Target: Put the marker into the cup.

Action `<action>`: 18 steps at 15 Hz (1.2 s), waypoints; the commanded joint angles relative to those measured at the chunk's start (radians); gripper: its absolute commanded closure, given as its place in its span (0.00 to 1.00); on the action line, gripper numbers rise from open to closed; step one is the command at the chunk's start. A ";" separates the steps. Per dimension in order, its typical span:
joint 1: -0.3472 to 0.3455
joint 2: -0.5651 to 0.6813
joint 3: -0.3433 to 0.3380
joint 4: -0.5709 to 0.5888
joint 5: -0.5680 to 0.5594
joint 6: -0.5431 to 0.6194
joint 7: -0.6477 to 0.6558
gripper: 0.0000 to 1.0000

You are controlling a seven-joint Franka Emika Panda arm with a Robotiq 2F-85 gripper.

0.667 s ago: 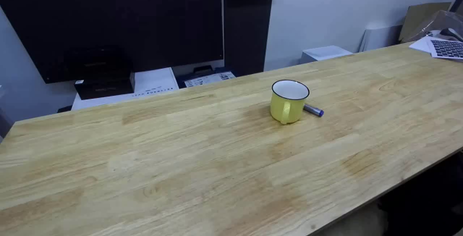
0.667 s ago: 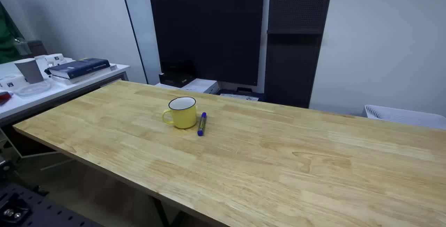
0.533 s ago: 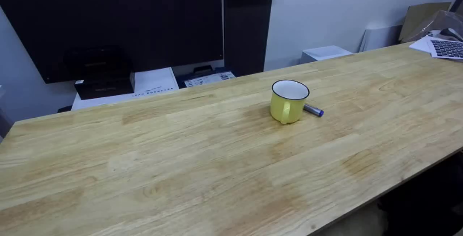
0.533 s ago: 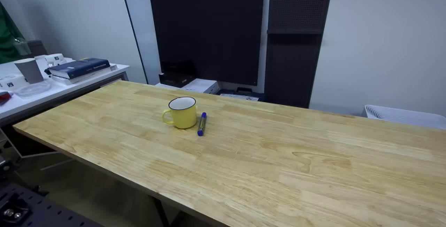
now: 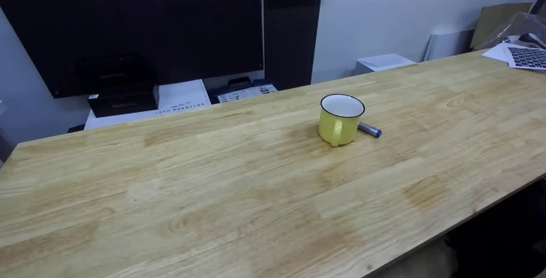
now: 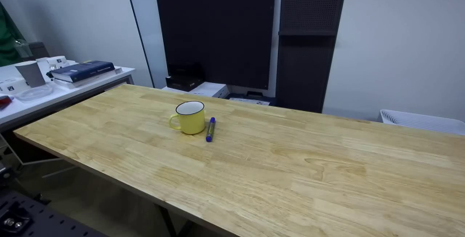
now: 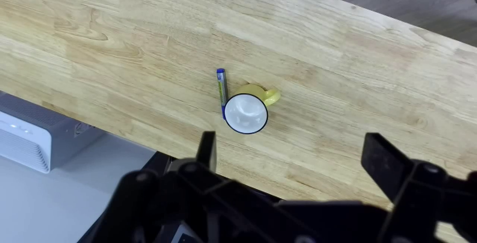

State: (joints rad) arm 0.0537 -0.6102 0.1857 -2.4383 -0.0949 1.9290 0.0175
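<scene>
The cup [image 5: 330, 129] is a yellow mug with a white inside and dark rim, upright on the wooden table; it also shows in an exterior view [image 6: 193, 121] and in the wrist view [image 7: 246, 114]. Its inside looks empty. The marker [image 6: 210, 129], grey with blue ends, lies flat on the table close beside the cup, on the side away from the handle; it shows in the wrist view [image 7: 222, 90] and, partly hidden behind the cup, in an exterior view [image 5: 370, 129]. My gripper [image 7: 290, 144] is open and empty, high above the table; it is out of view in both exterior views.
The wooden table [image 6: 308, 179] has its edges in view. A keyboard [image 5: 529, 58] lies at its far end. A side desk [image 6: 123, 72] bears a blue book [image 6: 83, 70] and a grey paper cup [image 6: 32, 74]. A white device [image 7: 26, 138] stands beyond the table edge.
</scene>
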 commanded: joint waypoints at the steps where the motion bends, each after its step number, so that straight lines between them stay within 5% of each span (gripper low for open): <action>1: 0.022 0.003 -0.018 0.003 -0.012 -0.004 0.011 0.00; 6: 0.007 0.008 -0.019 0.000 -0.028 0.020 0.027 0.00; 11: -0.056 0.106 -0.110 -0.025 -0.152 0.249 -0.049 0.00; 15: -0.046 0.305 -0.299 0.008 -0.051 0.490 -0.310 0.00; 18: 0.136 0.434 -0.526 0.042 0.114 0.587 -0.585 0.00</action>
State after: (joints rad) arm 0.0350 -0.3077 -0.1680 -2.4713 -0.1025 2.4682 -0.3742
